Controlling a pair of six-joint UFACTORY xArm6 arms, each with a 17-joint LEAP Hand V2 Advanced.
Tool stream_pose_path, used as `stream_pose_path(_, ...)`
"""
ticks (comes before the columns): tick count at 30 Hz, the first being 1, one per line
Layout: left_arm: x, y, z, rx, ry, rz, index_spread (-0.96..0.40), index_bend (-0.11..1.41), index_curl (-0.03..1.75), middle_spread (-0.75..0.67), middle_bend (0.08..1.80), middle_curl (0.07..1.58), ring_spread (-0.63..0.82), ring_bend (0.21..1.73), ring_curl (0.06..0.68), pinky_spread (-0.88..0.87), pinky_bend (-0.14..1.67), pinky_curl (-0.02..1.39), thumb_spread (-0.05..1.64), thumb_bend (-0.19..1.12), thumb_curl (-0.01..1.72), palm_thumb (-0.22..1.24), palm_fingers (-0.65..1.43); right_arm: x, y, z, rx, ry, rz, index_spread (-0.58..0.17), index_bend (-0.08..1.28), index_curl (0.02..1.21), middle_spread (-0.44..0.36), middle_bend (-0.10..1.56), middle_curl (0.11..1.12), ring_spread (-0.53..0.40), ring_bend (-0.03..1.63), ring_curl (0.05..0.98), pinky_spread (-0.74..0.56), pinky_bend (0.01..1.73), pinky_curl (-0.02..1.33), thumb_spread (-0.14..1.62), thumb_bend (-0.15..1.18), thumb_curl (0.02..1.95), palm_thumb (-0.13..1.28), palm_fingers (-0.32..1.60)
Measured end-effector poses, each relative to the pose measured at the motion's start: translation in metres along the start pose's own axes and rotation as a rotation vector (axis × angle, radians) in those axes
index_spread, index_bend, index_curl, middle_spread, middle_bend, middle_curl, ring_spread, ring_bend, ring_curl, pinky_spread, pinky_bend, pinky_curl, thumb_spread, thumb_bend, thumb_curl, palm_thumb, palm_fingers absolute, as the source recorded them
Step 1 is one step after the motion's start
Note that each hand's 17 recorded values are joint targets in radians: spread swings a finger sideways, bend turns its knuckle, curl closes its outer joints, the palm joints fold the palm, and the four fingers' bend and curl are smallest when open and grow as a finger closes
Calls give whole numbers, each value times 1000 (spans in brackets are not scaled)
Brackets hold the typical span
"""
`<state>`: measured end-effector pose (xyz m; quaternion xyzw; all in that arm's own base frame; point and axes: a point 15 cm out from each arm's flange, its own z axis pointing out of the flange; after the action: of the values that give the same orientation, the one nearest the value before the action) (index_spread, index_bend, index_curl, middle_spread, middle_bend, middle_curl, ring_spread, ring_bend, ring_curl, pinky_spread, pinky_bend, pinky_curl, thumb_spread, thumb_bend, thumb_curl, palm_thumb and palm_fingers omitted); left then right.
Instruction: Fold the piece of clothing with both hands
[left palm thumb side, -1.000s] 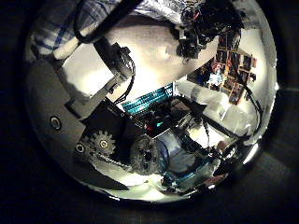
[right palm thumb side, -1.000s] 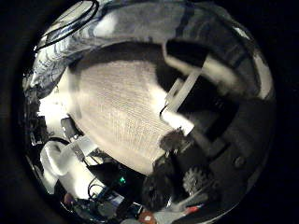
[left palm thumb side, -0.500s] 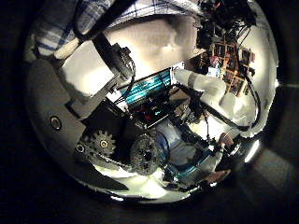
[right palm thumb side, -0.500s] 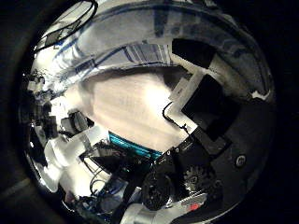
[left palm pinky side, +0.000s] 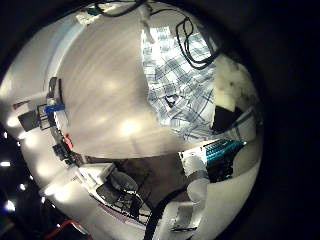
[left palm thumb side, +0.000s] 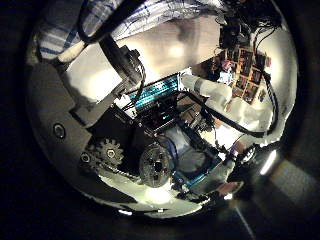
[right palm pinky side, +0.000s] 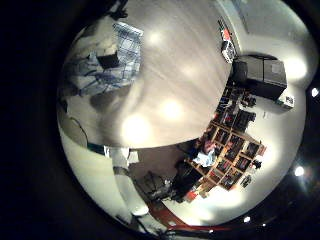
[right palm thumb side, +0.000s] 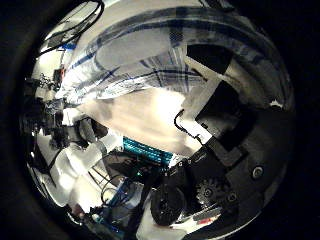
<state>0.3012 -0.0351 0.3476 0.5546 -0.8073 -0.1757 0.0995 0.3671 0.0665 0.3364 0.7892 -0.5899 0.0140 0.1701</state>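
The piece of clothing is a checked shirt. In the left little finger side palm view it (left palm pinky side: 178, 85) hangs bunched over the table (left palm pinky side: 95, 90), with a dark finger part at its right side. In the left thumb side palm view my left hand (left palm thumb side: 105, 80) reaches a finger to the shirt's edge (left palm thumb side: 110, 14) and pinches it. In the right thumb side palm view my right hand (right palm thumb side: 215, 95) has a finger against the shirt (right palm thumb side: 160, 45), which spreads wide above the table. In the right little finger side palm view the shirt (right palm pinky side: 100, 60) is crumpled round a dark finger part.
The other arm shows in the left thumb side palm view (left palm thumb side: 215, 92) and in the right thumb side palm view (right palm thumb side: 75, 165). Small things stand at the table's edge (left palm pinky side: 50, 105). A dark box (right palm pinky side: 262, 72) and shelves (right palm pinky side: 225, 150) stand beyond the table (right palm pinky side: 170, 70).
The right thumb side view now shows less of the table, which looked much closer a second ago. More of the shirt now shows by the fingers, lifted with both hands.
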Motion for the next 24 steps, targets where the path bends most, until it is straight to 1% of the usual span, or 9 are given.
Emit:
stream_pose_path(5, -15, -52, 10, -28, 6, -17, -685, 199, 1453, -675, 843, 1180, -457, 1393, 515, -626, 1088, 816, 1068, -17, 557, 888, 959, 5, -31, 24, -101, 0, 11, -331, 1002, 978, -168, 1240, 842, -212, 1384, 667, -201, 1443, 556, 1190, -10, 646, 954, 1063)
stream_pose_path(12, -28, -124, 20, -9, 8, -27, -664, 194, 1463, -682, 845, 1192, -456, 1393, 519, -638, 1041, 841, 1062, -17, 545, 885, 908, 21, -74, 52, -233, -1, 39, -334, 983, 995, -176, 1234, 841, -209, 1376, 681, -208, 1416, 591, 1202, -11, 652, 938, 1048)
stream_pose_path(13, -29, -132, 22, -7, 10, -29, -661, 197, 1464, -682, 839, 1193, -456, 1394, 520, -642, 1038, 845, 1061, -18, 544, 882, 902, 23, -80, 55, -245, -3, 43, -330, 1024, 1015, -189, 1174, 867, -206, 1418, 705, -208, 1452, 625, 1209, -11, 651, 933, 1020)
stream_pose_path(14, -30, -140, 23, -2, 11, -31, -658, 198, 1465, -683, 840, 1194, -456, 1393, 520, -644, 1032, 847, 1062, -16, 542, 887, 900, 25, -85, 58, -257, -5, 49, -336, 996, 997, -192, 1193, 836, -210, 1392, 684, -209, 1430, 601, 1212, -10, 651, 931, 1038)
stream_pose_path(18, -38, -174, 26, 22, 11, -48, -645, 197, 1468, -685, 843, 1195, -460, 1384, 520, -654, 1008, 860, 1060, -18, 534, 885, 880, 31, -101, 80, -308, -12, 63, -338, 974, 1008, -192, 1217, 849, -214, 1380, 689, -211, 1411, 622, 1220, -9, 653, 927, 1036)
stream_pose_path(21, -43, -191, 32, 21, 13, -57, -632, 191, 1458, -679, 856, 1186, -467, 1342, 518, -653, 953, 865, 1059, -23, 527, 866, 779, 31, -113, 88, -286, -11, 63, -338, 955, 1010, -190, 1216, 848, -218, 1367, 690, -214, 1399, 632, 1219, -32, 639, 869, 1035)
stream_pose_path(22, -44, -196, 34, 24, 14, -59, -627, 200, 1445, -675, 854, 1176, -473, 1282, 502, -645, 889, 855, 1061, -27, 521, 853, 661, 32, -117, 94, -289, -12, 64, -339, 944, 1007, -189, 1214, 845, -218, 1362, 689, -218, 1387, 633, 1220, -30, 629, 850, 1035)
stream_pose_path(23, -46, -200, 36, 26, 16, -62, -623, 208, 1437, -672, 861, 1171, -474, 1274, 508, -641, 875, 861, 1062, -25, 519, 846, 661, 33, -119, 99, -291, -13, 66, -343, 912, 994, -185, 1193, 834, -219, 1351, 681, -226, 1364, 628, 1228, -33, 608, 818, 1033)
stream_pose_path(24, -48, -204, 38, 31, 20, -66, -616, 209, 1417, -661, 842, 1156, -468, 1209, 494, -624, 830, 860, 1060, -31, 514, 827, 539, 33, -120, 102, -295, -14, 69, -349, 874, 984, -186, 1171, 823, -221, 1347, 677, -242, 1348, 625, 1235, -32, 594, 797, 1013)
